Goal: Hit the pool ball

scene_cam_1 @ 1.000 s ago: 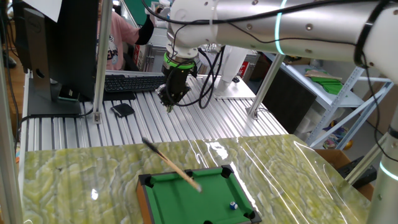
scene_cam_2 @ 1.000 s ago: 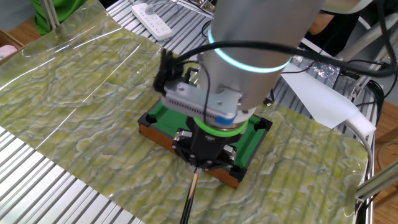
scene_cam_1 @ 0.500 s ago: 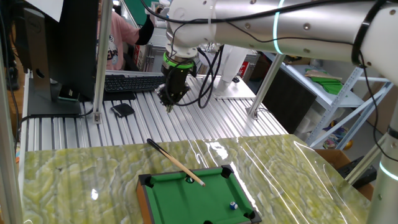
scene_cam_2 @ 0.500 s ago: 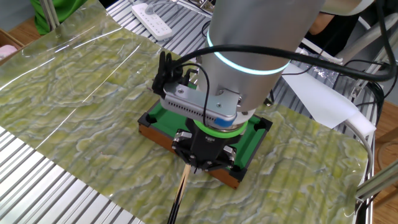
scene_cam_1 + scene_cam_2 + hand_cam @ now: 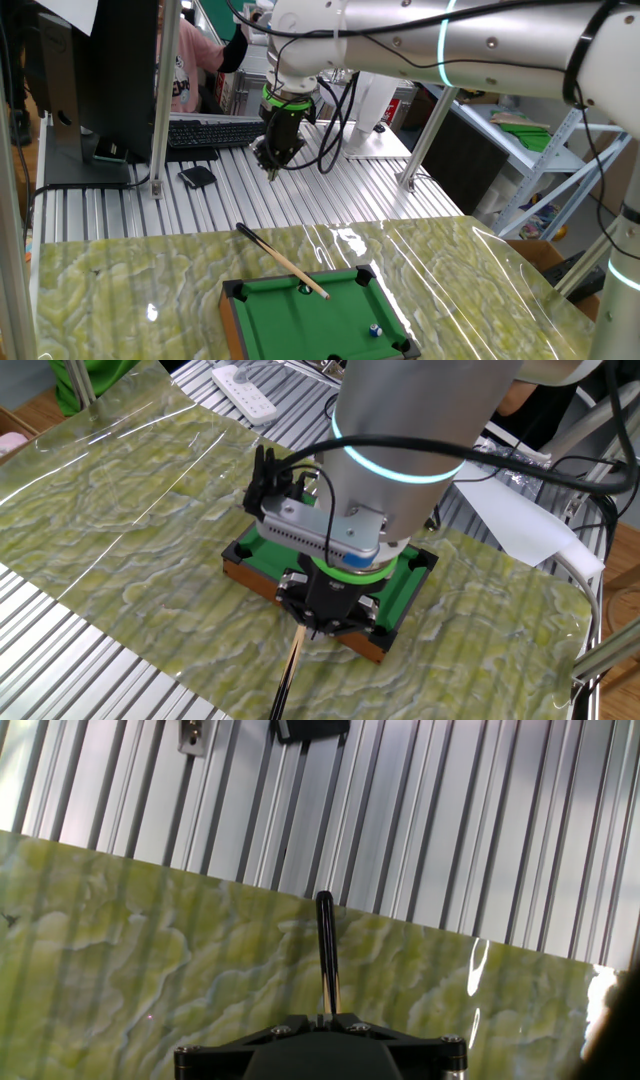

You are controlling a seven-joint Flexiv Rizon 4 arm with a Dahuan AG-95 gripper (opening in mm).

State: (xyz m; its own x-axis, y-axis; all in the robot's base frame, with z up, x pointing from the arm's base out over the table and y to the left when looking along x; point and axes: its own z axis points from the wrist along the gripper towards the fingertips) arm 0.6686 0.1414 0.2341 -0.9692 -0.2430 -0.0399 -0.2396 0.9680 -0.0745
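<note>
The pool ball [image 5: 375,328], tiny, blue with a white patch, rests on the green felt near the right end of the mini pool table [image 5: 232,318]. A thin wooden cue [image 5: 283,262] lies loose, its dark butt on the marbled mat and its other end over the felt near the far rail. My gripper [image 5: 272,170] hangs high above the table, shut, with nothing between its fingers. The hand view looks down past the gripper [image 5: 322,1018] onto the cue [image 5: 326,950]. In the other fixed view the arm hides the ball and most of the pool table [image 5: 403,604].
A green marbled mat [image 5: 120,280] covers the near part of the ribbed metal tabletop. A keyboard [image 5: 215,132], a small black object [image 5: 197,177], a monitor [image 5: 110,70] and an upright post [image 5: 160,110] stand at the back. A power strip [image 5: 245,380] and white paper [image 5: 520,520] lie beyond the mat.
A second ago the cue was a moving blur over the pool table; it has since swung slightly and come to rest. The gripper has stayed in place and shut.
</note>
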